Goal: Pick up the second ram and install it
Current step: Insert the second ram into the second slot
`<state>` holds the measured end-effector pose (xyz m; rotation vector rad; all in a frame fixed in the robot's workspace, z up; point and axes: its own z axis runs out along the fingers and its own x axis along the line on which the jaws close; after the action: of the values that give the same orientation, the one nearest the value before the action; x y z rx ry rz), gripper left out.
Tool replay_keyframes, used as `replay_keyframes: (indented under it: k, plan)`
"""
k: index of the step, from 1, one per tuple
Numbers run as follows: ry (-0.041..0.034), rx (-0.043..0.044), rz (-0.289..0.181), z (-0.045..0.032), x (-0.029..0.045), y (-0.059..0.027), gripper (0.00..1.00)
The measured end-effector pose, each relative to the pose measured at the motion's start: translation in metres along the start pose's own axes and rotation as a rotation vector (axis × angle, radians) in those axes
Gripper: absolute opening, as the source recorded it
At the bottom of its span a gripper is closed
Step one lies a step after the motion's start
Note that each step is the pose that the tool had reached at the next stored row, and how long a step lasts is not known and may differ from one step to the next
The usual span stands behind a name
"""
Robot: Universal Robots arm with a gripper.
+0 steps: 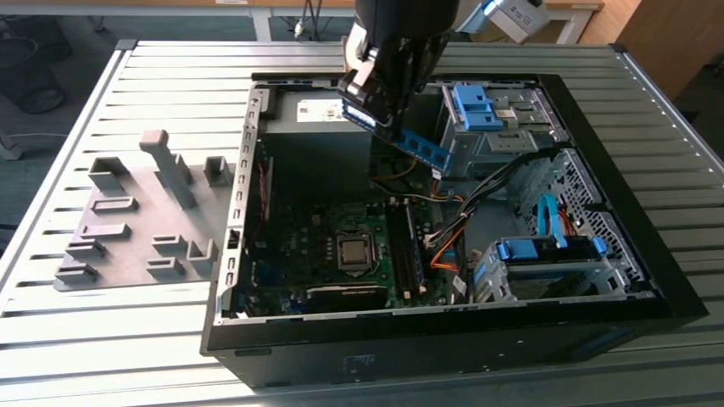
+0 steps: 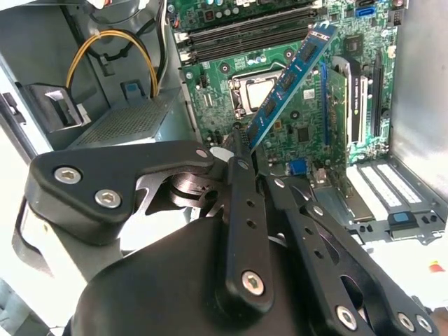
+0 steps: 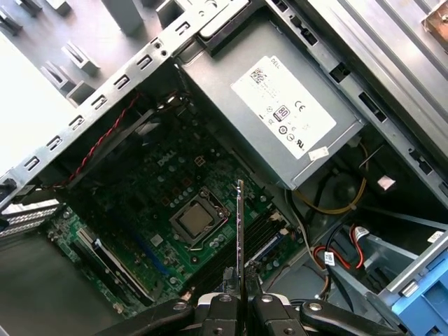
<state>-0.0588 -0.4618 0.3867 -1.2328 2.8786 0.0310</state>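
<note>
1. Gripper [image 2: 236, 155] first: my fingers are pinched together near the middle of the ram [image 2: 290, 77], and in the second wrist view the blue-green strip sticks out from between them, tilted across the motherboard [image 2: 308, 133] below. In the first wrist view I see the ram [image 3: 240, 238] edge-on, a thin line rising from my closed fingertips [image 3: 225, 302].

2. Where the ram is: in the exterior view it [image 1: 421, 146] hangs from my gripper [image 1: 379, 114] in the air above the open case [image 1: 633, 254], near the power supply [image 1: 305, 110] and the blue drive bay [image 1: 481, 106]. It touches nothing but my fingers; it is well apart from the board.

3. What I judge done: the pick-up. The ram is off whatever held it and fully carried.

4. What I judge left: the install. The slots [image 2: 245, 35] beside the processor socket [image 2: 255, 91] run as long dark strips in the second wrist view. At least one of them looks filled already, but I cannot tell which slot is free from these views.

5. How I stand against the slots: the ram is slanted rather than lined up with them, and it sits high above the board, so neither alignment nor seating has happened.

6. Nearby things: orange and yellow cables [image 2: 115, 56] loop by the power supply, and a grey fixture plate [image 1: 136, 220] lies on the table [image 1: 114, 339] on the exterior view's left, outside the case.
</note>
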Motion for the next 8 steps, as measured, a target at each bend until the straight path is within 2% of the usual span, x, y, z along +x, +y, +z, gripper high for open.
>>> replay_keyframes:
  k: [8]
  plan:
    - [-0.0006, 0.0007, 0.042, 0.0000, 0.0000, 0.0000, 0.14]
